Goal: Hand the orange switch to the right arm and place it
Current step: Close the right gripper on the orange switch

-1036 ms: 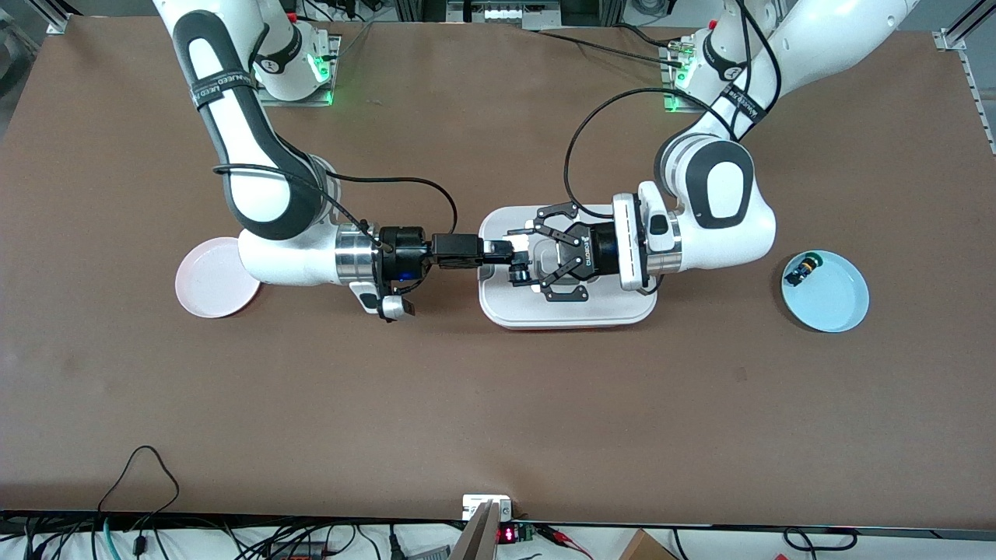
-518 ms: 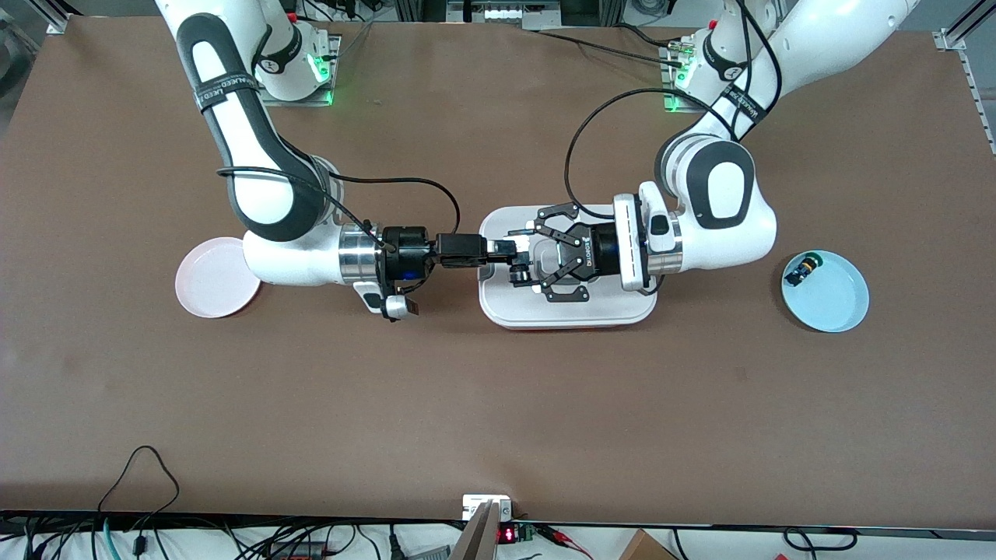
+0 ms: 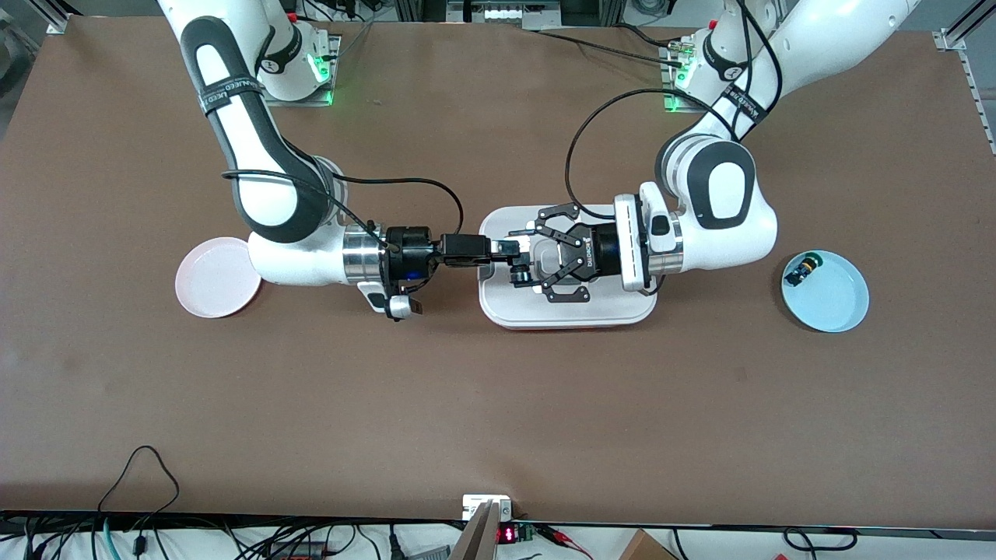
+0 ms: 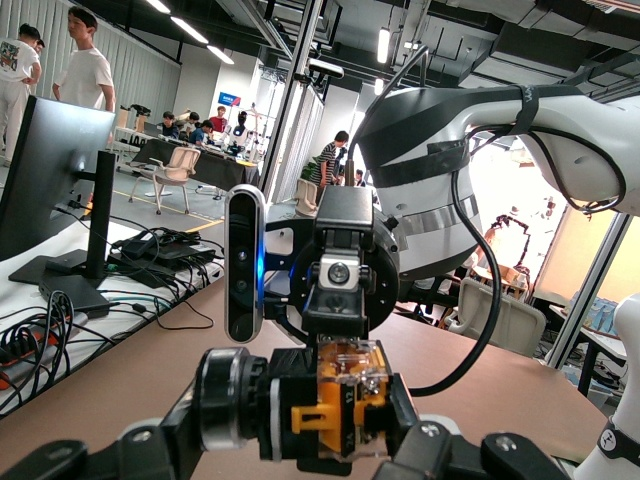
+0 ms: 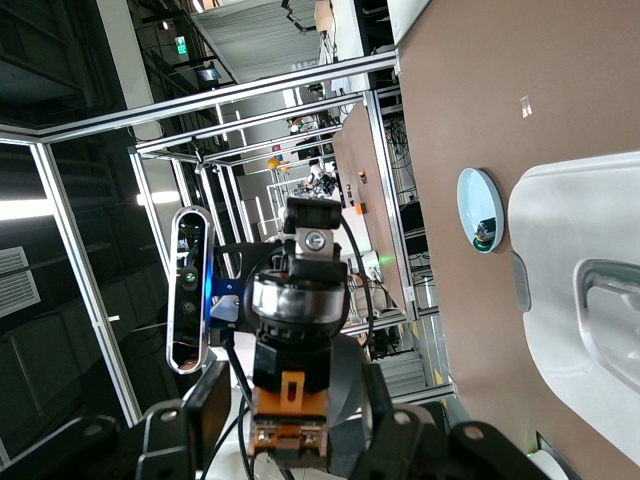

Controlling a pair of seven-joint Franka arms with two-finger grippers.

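Observation:
The orange switch (image 3: pixel 519 272) hangs above the white tray (image 3: pixel 568 313), its orange-and-clear body (image 4: pixel 335 405) pinched in my left gripper (image 3: pixel 524 261), which is shut on it. My right gripper (image 3: pixel 509 254) comes in from the right arm's end of the table, above the tray's edge. In the right wrist view its fingers (image 5: pixel 192 420) stand on either side of the switch (image 5: pixel 293 392) with a small gap on each side, so the right gripper (image 5: pixel 297 432) is open around it. In the left wrist view the left gripper (image 4: pixel 320 445) grips the switch from both sides.
A pink plate (image 3: pixel 212 280) lies beside the right arm's elbow. A light-blue plate (image 3: pixel 829 299) at the left arm's end holds a green-capped switch (image 3: pixel 804 269). Cables run along the table edge nearest the front camera.
The right arm has slid a little toward the tray and the switch, and its fingers have drawn closer together around it. The left arm and the switch have stayed put.

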